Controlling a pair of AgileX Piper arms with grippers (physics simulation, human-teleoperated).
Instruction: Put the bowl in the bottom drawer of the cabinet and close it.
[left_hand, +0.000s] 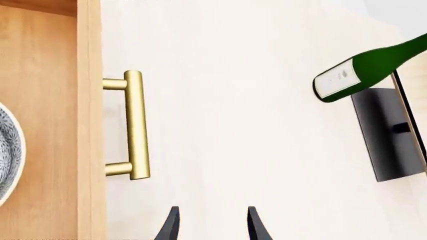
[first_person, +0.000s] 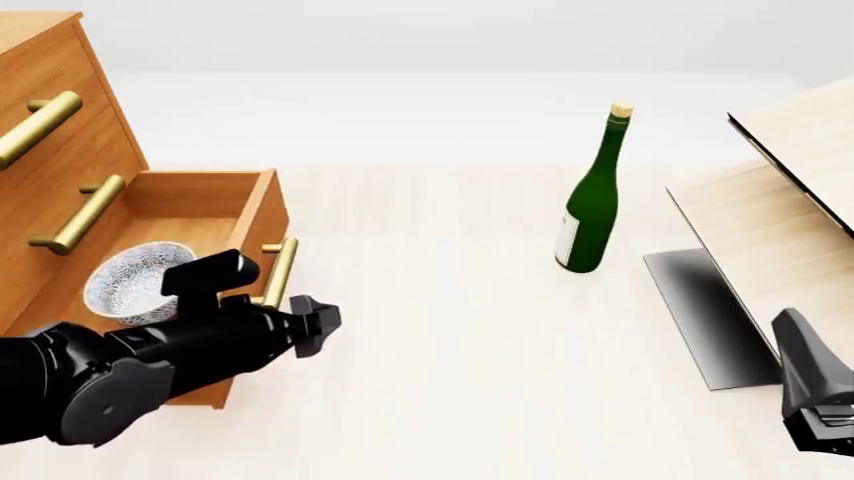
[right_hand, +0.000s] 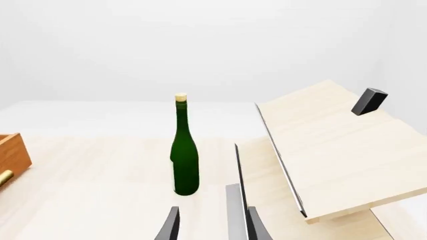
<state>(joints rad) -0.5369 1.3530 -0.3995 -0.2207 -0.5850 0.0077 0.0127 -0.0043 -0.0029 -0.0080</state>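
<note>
Here your speckled bowl sits inside the pulled-out bottom drawer of the cabinet, your left gripper spread empty just beside its brass handle, your right gripper spread too.

Speckled white bowl upright, seemingly flat, inside open bottom drawer of wooden cabinet

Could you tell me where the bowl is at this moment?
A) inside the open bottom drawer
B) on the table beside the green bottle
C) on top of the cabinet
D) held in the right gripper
A: in the front view the bowl lies inside the pulled-out bottom drawer of the cabinet, away from the green bottle.
</note>
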